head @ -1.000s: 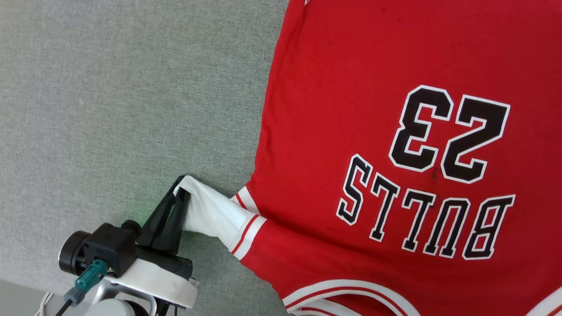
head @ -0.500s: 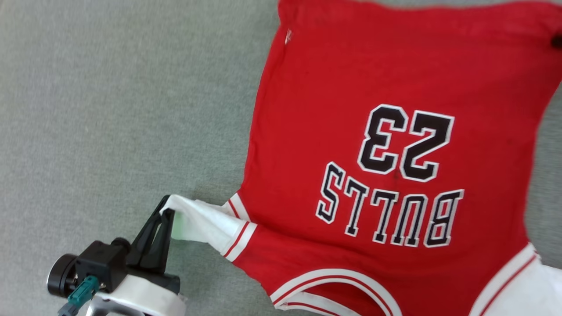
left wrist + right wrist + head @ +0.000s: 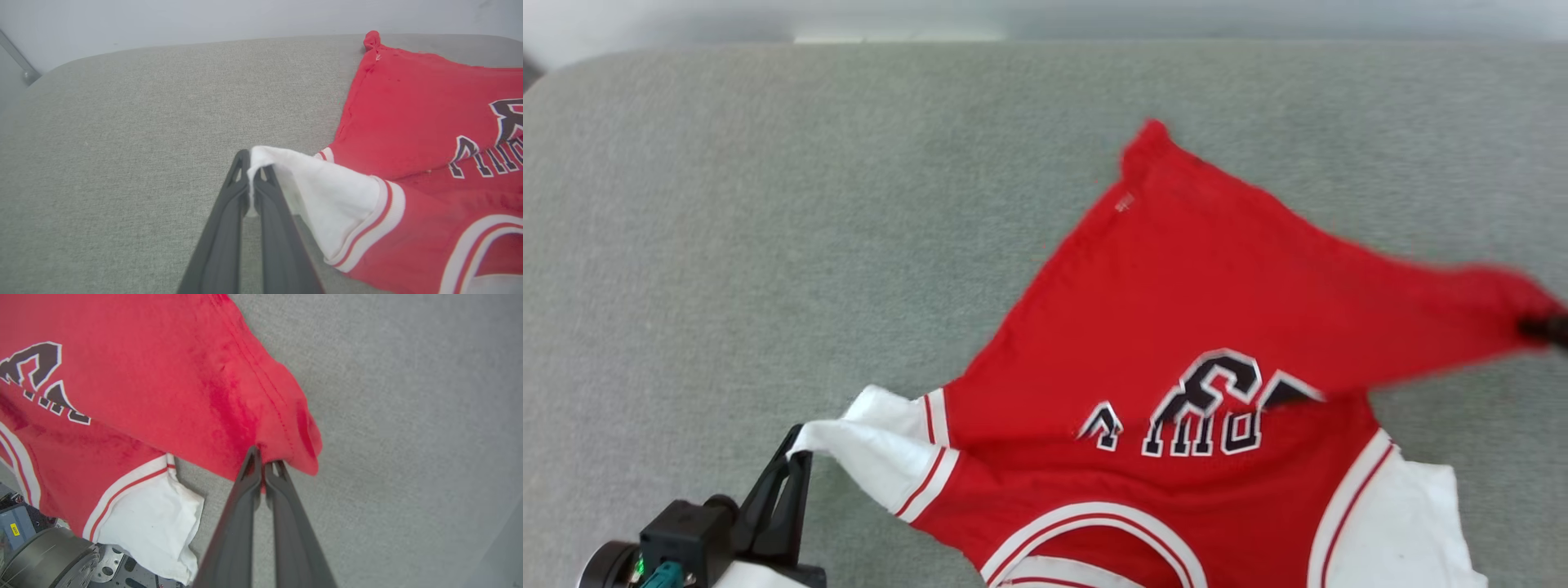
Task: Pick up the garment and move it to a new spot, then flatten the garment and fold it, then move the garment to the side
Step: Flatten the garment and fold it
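Fabric stretched between two shut pincers decides the coming move. The red T-shirt (image 3: 1217, 278) lies on the grey counter (image 3: 727, 204) with its collar toward the robot at 6 o'clock in the head view. Its long axis would run toward 12 but is skewed.

The left pincer (image 3: 796, 441) is clamped on the tip of the white sleeve (image 3: 874, 445) at the shirt's 8 o'clock. The left wrist view shows its fingers together on a pinch of white fabric held up off the counter. The right pincer (image 3: 265, 459) is clamped on a red hem corner (image 3: 294, 437) at the shirt's 3 o'clock. It draws that corner taut, so the black lettering (image 3: 1201, 408) buckles into a fold. The far hem corner (image 3: 1147, 139) lies free toward 12.

The left arm is nearer the collar end and the right arm is nearer the hem. Bare counter opens from 9 round to 12 o'clock and ends in a rounded far edge. The other white sleeve (image 3: 1405, 514) lies at 5 o'clock, close to the near edge. I judge that any drag should therefore go away from the robot, toward 12.
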